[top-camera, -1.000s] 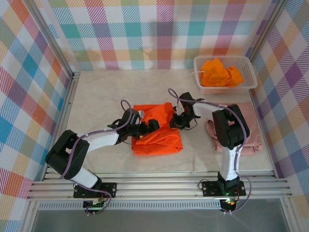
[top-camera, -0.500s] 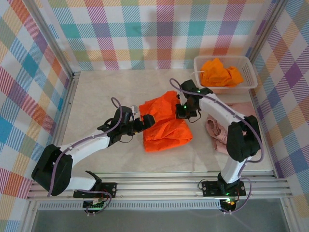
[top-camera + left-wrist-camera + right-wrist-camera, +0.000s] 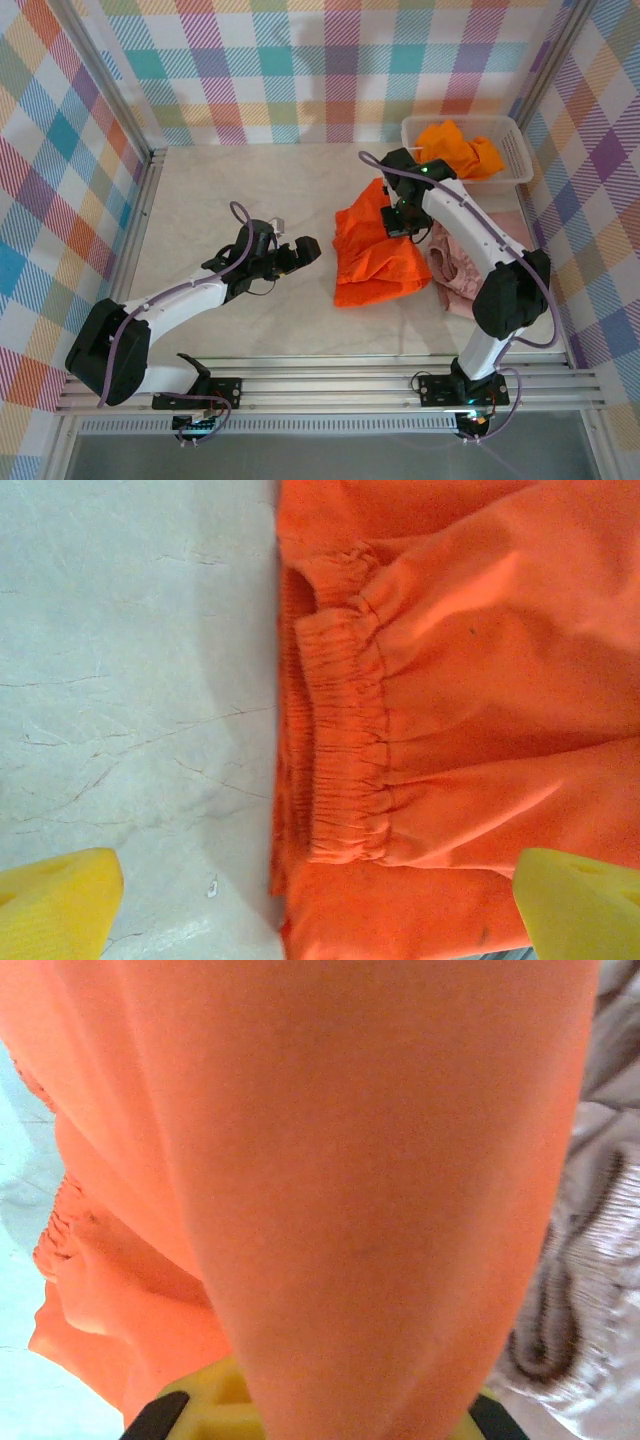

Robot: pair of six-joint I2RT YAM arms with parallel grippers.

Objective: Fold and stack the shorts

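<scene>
The orange shorts (image 3: 375,255) are clamped at 1 edge by the closed right gripper (image 3: 405,222) and lie beside the pink shorts (image 3: 462,275). The left gripper (image 3: 308,248) is spread wide, empty, near them.

right end effector (image 3: 404,222) is pinched onto the bright orange shorts (image 3: 375,262), which lie right beside the pink shorts (image 3: 470,280). left end effector (image 3: 308,247) hangs with fingers spread over bare worktop (image 3: 220,200), apart from them. yellow-orange shorts (image 3: 455,148) are in the basket (image 3: 470,184).

white left arm (image 3: 190,295), white right arm (image 3: 468,216), black joints, purple cables (image 3: 234,210), yellow tool pads (image 3: 55,900)
</scene>
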